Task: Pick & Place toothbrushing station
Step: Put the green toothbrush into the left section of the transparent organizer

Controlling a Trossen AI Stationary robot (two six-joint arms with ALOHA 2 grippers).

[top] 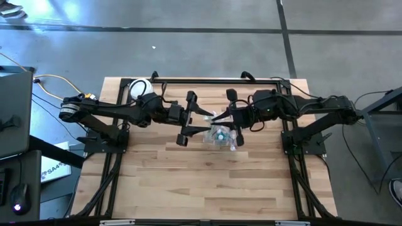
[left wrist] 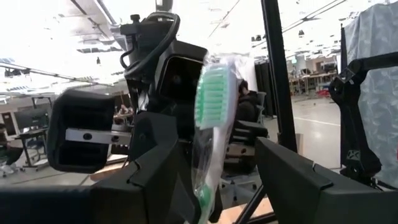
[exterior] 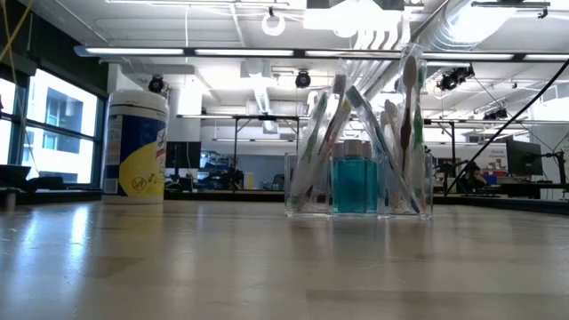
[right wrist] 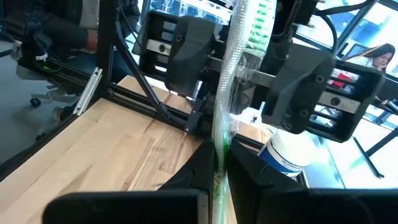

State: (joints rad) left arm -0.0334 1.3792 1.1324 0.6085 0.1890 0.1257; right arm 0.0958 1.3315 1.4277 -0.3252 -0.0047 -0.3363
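A green toothbrush in a clear wrapper (right wrist: 239, 74) hangs in the air between both arms, above the table's middle. My right gripper (right wrist: 219, 186) is shut on it. My left gripper (left wrist: 214, 149) faces it, open. Its fingers stand on either side of the brush head (left wrist: 214, 93). I cannot tell whether they touch the wrapper. The toothbrushing station (exterior: 360, 182), a clear boxy holder with several brushes and a blue bottle, stands on the wood (top: 221, 135) just below the grippers. My right gripper pinches the wrapped toothbrush's handle end (right wrist: 219, 152) between its two fingers. The fingers come about level from the table's right. The brush stands about upright, across the fingertips, between the two grippers. It is lifted clear of the table, its green head (right wrist: 261, 22) uppermost.
A white cylindrical tub with a yellow label (exterior: 135, 147) stands at the far left of the table (top: 138, 88). A black frame bar (top: 213, 80) runs along the far edge. Bare wood (top: 207, 182) lies toward the near edge.
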